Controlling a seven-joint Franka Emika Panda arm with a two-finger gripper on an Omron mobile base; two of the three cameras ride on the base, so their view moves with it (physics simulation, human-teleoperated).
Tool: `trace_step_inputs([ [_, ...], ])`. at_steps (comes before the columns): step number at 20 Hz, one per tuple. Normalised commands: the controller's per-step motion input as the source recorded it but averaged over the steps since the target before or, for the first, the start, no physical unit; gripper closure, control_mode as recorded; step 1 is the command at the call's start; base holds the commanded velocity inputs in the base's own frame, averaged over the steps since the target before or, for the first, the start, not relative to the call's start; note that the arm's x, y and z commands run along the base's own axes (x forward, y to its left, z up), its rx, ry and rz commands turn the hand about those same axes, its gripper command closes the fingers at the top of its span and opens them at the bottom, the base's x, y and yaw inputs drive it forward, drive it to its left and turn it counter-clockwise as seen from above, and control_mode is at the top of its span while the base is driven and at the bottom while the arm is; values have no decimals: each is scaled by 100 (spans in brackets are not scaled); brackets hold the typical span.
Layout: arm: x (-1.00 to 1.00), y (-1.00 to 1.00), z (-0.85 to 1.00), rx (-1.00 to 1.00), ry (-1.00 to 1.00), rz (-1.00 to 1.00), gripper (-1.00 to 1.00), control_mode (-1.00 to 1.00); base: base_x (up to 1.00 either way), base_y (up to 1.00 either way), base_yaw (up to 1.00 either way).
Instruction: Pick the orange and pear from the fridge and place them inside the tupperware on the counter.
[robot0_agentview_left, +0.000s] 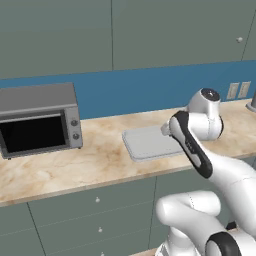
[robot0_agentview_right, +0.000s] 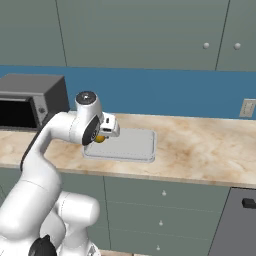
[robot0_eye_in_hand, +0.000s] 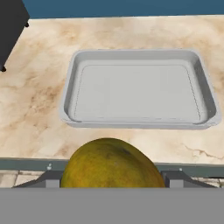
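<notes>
My gripper (robot0_agentview_right: 103, 135) is shut on the pear (robot0_eye_in_hand: 113, 164), an olive-yellow fruit with brownish patches that fills the bottom of the hand view. From the right base view the pear (robot0_agentview_right: 100, 138) shows as a small yellow spot under the hand. I hold it above the near left edge of the tupperware (robot0_eye_in_hand: 140, 94), a shallow pale grey tray lying on the beige counter (robot0_eye_in_hand: 35, 118). Nothing lies in the tupperware (robot0_agentview_right: 127, 145). My arm partly covers the tupperware (robot0_agentview_left: 147, 142) in the left base view. The orange and the fridge are out of view.
A grey toaster oven (robot0_agentview_left: 40, 120) stands on the counter (robot0_agentview_left: 100, 160) to the left of the tray, also seen from the right (robot0_agentview_right: 30, 105). Wall outlets (robot0_agentview_left: 239, 90) sit on the blue strip at the right. Grey-green drawers (robot0_agentview_right: 160, 200) run below.
</notes>
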Motion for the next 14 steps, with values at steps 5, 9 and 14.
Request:
trace_step_inputs([
  [5, 75, 28, -52, 0, 4, 0, 100, -100, 0, 0, 0],
  [9, 61, 1, -31, 0, 1, 0, 100, -100, 0, 0, 0],
  [14, 69, 0, -30, 1, 1, 0, 100, -100, 0, 0, 0],
])
